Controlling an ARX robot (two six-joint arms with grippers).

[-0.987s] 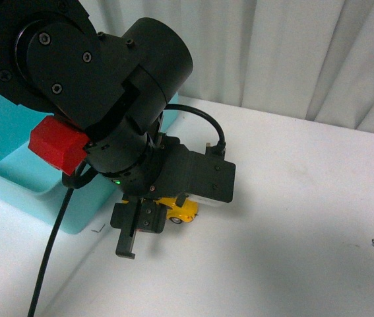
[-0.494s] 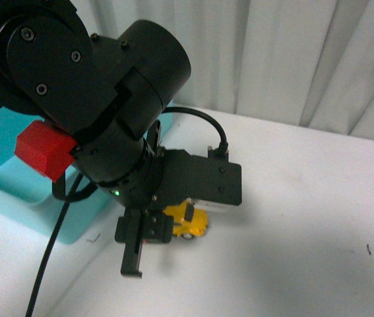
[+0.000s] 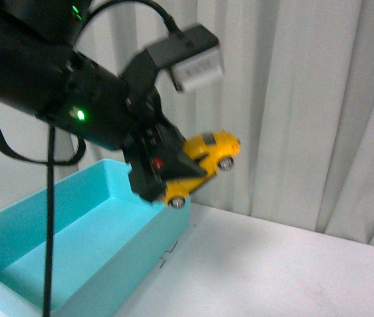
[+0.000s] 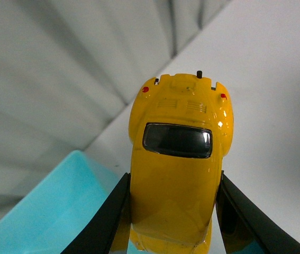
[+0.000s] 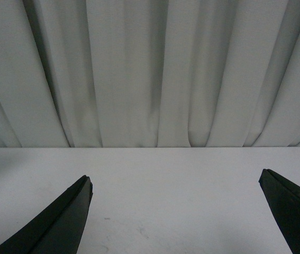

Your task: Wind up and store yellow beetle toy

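Left gripper [image 4: 173, 180] clamps yellow beetle toy [image 3: 208, 153] by its flanks, wheels free, aloft near turquoise bin [image 3: 144, 261] rim, probably staged for drop-in. Right gripper [image 5: 176, 182] spread wide, empty.

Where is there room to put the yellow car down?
Two bare patches: the floor of the turquoise bin and the white table between the bin and the curtain. It's crowded above the bin's far corner, where the left end effector holds the yellow beetle toy.
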